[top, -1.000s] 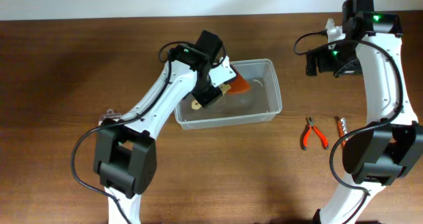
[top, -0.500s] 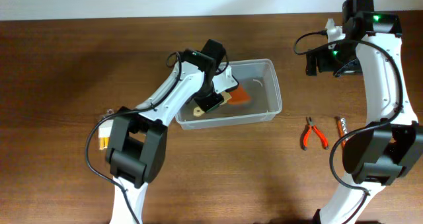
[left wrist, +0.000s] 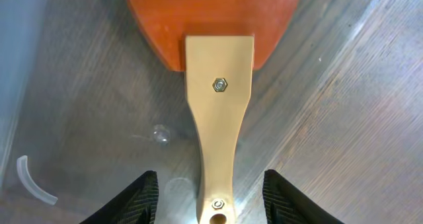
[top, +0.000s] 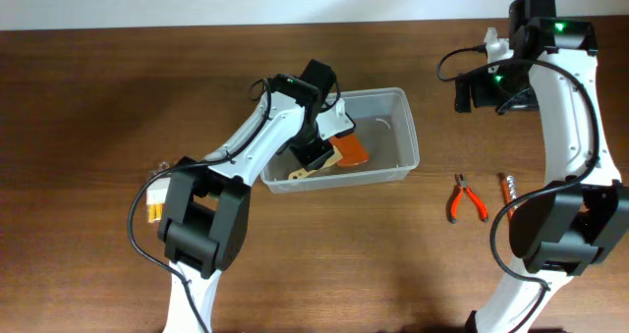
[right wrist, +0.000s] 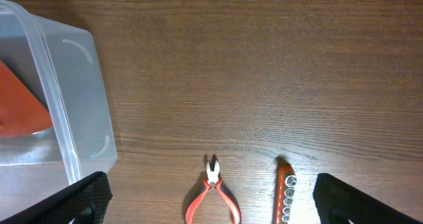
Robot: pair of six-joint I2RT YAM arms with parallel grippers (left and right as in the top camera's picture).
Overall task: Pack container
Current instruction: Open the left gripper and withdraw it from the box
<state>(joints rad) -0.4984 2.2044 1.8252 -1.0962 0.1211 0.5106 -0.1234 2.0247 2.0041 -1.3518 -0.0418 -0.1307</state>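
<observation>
The container [top: 408, 127] is a clear plastic tub at the table's middle. A scraper with an orange blade [top: 354, 154] and a pale wooden handle lies inside it, handle toward the front left corner. My left gripper [top: 319, 148] hovers inside the tub over the handle. In the left wrist view the scraper [left wrist: 218, 85] lies on the tub floor [left wrist: 79, 85], and the left gripper [left wrist: 211, 204] is open, with gaps between both fingers and the handle. My right gripper [top: 482, 87] is open and empty, high above the table right of the tub [right wrist: 73, 98].
Red-handled pliers [top: 467, 199] and an orange socket holder [top: 508, 189] lie on the wood right of the tub, below my right gripper [right wrist: 215, 201]; the right wrist view shows the pliers [right wrist: 211, 197] and the holder [right wrist: 285, 191]. A small yellow object [top: 154, 207] lies at the left.
My left gripper carried the scraper down into the tub and toward its front wall. The scraper now lies on the tub floor with the fingers apart from it. The right arm has not moved.
</observation>
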